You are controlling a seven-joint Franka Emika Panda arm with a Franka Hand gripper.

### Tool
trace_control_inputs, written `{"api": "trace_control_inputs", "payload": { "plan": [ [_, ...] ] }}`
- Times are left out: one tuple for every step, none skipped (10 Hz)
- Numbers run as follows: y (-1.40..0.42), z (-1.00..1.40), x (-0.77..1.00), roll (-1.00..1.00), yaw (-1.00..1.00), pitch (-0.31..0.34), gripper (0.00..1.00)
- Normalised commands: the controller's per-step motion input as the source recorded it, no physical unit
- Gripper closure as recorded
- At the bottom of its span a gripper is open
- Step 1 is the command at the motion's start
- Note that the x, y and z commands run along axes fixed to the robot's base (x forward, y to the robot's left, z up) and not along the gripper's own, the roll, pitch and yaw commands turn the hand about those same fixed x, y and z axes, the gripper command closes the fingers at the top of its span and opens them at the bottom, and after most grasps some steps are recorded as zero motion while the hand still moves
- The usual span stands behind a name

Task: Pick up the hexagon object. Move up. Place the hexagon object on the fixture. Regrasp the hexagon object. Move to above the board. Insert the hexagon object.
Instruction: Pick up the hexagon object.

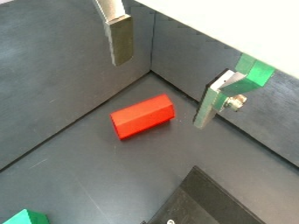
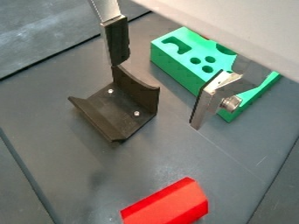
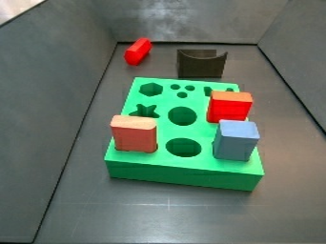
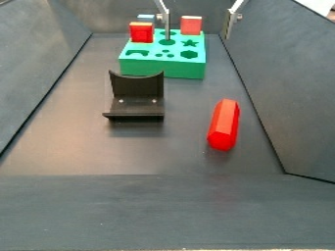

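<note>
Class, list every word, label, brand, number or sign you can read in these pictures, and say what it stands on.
None can be read: the hexagon object, fixture, board, the cubes on it and the gripper above the floor show plain surfaces, no text.

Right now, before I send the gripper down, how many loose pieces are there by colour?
Red: 2, the hexagon object and a red cube
Salmon-pink: 1, a cube
Blue: 1, a cube
Total: 4
The gripper holds none, jaws open.
</note>
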Motion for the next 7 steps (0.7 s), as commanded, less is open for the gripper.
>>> {"api": "trace_control_inputs", "payload": {
  "plan": [
    [0.07,-0.28,-0.02,0.00,-0.06,-0.004,0.00],
    [0.05,-0.58,-0.20,0.00,-0.11,-0.100,0.00],
    [0.07,-0.68,-0.23,0.01,-0.13,-0.094,0.00],
    [0.12,-0.66,-0.26,0.00,-0.17,-0.080,0.00],
    [0.23,-0.61,-0.31,0.00,-0.27,-0.037,0.00],
    [0.21,-0.59,-0.39,0.03,-0.30,-0.016,0.00],
    [0.22,-0.60,-0.40,0.01,-0.33,-0.010,0.00]
  ]
}}
